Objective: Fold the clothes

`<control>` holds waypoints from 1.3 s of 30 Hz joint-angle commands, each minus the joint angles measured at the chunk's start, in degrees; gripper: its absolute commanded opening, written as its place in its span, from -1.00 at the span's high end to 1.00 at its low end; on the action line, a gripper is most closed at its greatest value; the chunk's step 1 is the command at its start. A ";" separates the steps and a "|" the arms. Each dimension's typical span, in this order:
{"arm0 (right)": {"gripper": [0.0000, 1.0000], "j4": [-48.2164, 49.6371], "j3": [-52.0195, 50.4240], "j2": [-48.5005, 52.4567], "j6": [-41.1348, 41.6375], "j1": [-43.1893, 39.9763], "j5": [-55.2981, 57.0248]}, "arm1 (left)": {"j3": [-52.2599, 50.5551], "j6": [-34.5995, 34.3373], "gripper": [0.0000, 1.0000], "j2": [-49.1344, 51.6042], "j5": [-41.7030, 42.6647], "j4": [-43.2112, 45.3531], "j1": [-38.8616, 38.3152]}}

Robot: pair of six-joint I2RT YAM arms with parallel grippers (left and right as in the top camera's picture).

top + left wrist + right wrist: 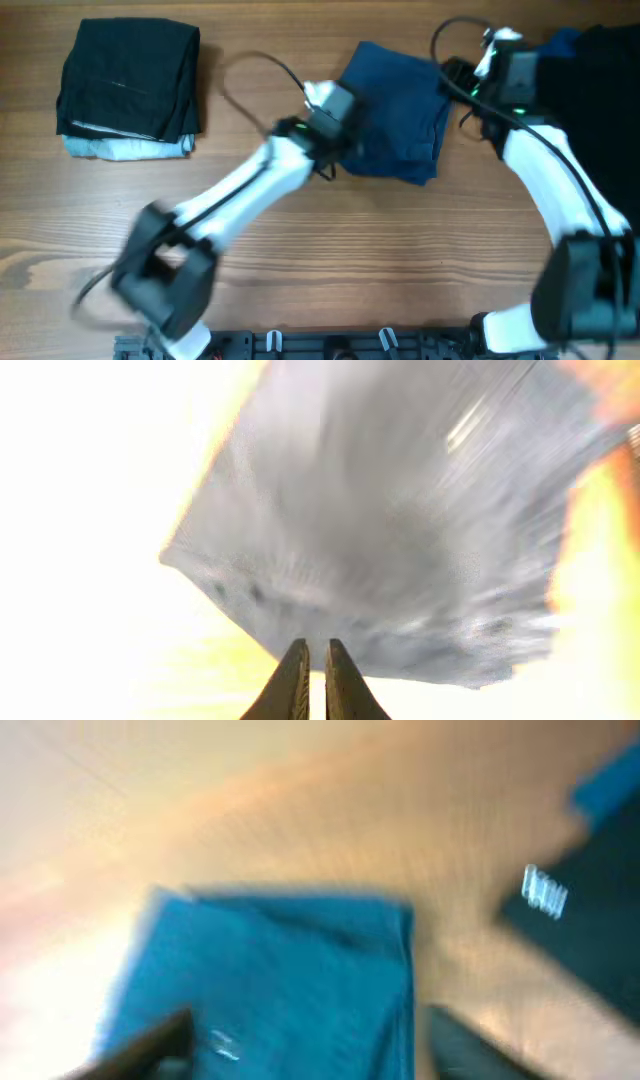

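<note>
Navy shorts are soft, limp and light, so I pinch at corners. My left pincer is clenched and empty, right pincer is released.

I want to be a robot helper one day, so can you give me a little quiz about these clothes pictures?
1. True or false: the navy shorts touch the folded stack.
2. What colour is the stack's top garment? A black, B red, C yellow.
3. Which arm's jaws are shut, the left or the right?
Key: 1 false, they lie apart; 2 A; 3 left.
</note>
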 commanded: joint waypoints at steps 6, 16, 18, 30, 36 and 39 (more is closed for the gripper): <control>0.91 10.12 1.53 10.43 -2.05 -0.22 -9.60 | 0.50 5.92 0.92 1.33 14.12 11.45 5.11; 0.91 22.23 1.49 31.26 -4.20 -1.73 -13.51 | 0.50 17.81 0.92 24.26 35.19 24.11 5.66; 0.91 20.92 1.49 31.67 -4.20 -1.79 -10.91 | 0.50 18.03 0.92 25.38 33.81 22.12 5.66; 0.93 3.89 1.51 1.40 -5.20 -1.92 -24.57 | 4.42 22.29 0.83 1.57 26.84 21.05 7.74; 0.91 -23.37 0.17 -2.54 -9.29 -1.90 -31.61 | 4.42 23.91 0.91 9.53 20.70 32.63 10.16; 0.91 -24.55 -4.24 -0.81 -10.49 -1.84 -31.47 | 4.44 18.93 0.90 17.79 21.68 39.45 12.04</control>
